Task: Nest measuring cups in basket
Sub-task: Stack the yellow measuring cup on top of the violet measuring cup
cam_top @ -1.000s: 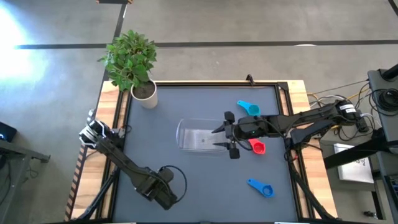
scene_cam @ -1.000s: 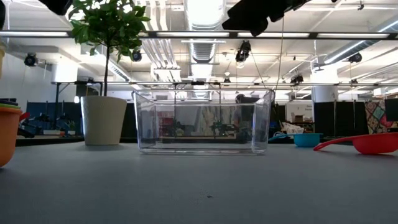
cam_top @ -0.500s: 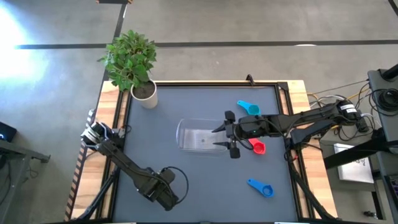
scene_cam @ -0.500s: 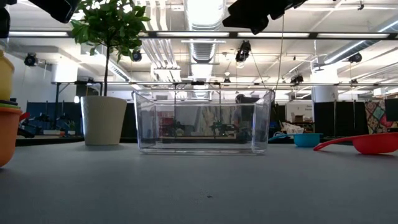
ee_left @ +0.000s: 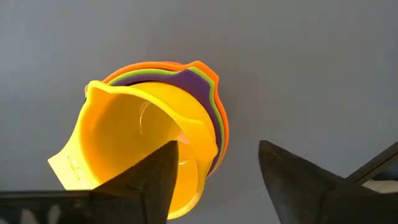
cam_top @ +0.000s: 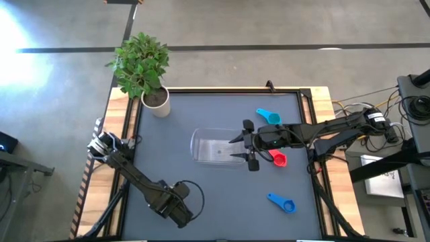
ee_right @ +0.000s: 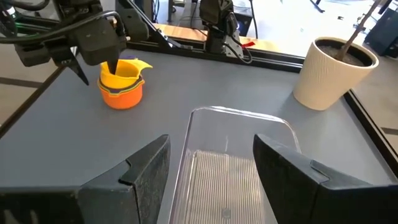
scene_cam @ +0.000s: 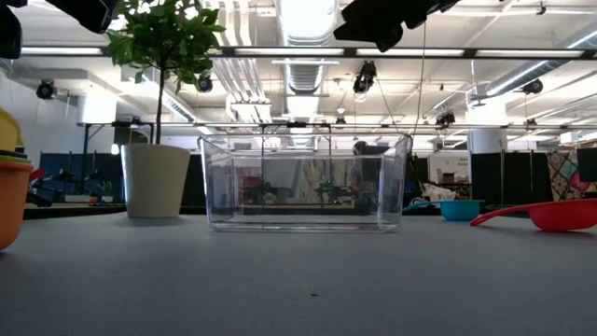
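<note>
Left gripper: near the table's front-left corner, fingers parted just above a stack of cups, gripping nothing; one finger reaches inside the yellow cup.
Right gripper: half open and empty, hovering over the right end of the basket.
Basket: clear tray at mid-table, apparently empty in the low view.
Stack: yellow cup uppermost, tilted rather than seated flat, over purple cup, green cup and orange cup.
Loose cups: light blue cup, red cup and dark blue cup, well apart on the table's right half.
Step in hand (judgement): letting go of the yellow cup onto the stack.
Doing it well: lift straight up so the inner finger clears the rim without dragging the cup; check for level seating, since a tilted cup could slide off.
Count: seven cups, four stacked and three loose; one basket; one white plant pot at the rear-left corner.
</note>
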Robot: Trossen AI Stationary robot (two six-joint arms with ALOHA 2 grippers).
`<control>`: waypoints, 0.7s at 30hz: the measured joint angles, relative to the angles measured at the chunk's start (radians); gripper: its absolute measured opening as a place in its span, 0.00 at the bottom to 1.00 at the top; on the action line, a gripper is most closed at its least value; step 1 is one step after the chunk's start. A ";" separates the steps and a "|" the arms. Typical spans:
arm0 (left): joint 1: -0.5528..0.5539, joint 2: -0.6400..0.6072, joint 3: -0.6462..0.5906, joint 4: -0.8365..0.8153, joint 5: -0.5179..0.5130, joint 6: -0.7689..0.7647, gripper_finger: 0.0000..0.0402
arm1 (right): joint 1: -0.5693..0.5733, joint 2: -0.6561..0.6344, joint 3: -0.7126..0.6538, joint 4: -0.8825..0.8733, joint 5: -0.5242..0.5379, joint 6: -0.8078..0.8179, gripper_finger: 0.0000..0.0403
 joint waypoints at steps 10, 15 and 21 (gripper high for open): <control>-0.006 0.000 0.094 -0.067 -0.081 0.063 0.55 | 0.000 0.000 0.020 0.000 0.000 0.000 0.54; -0.049 0.000 0.192 -0.131 -0.241 0.100 0.52 | 0.000 0.000 0.021 -0.002 0.000 0.001 0.54; -0.148 0.000 0.218 -0.251 -0.442 -0.040 0.45 | 0.000 0.000 0.021 -0.016 0.001 0.001 0.54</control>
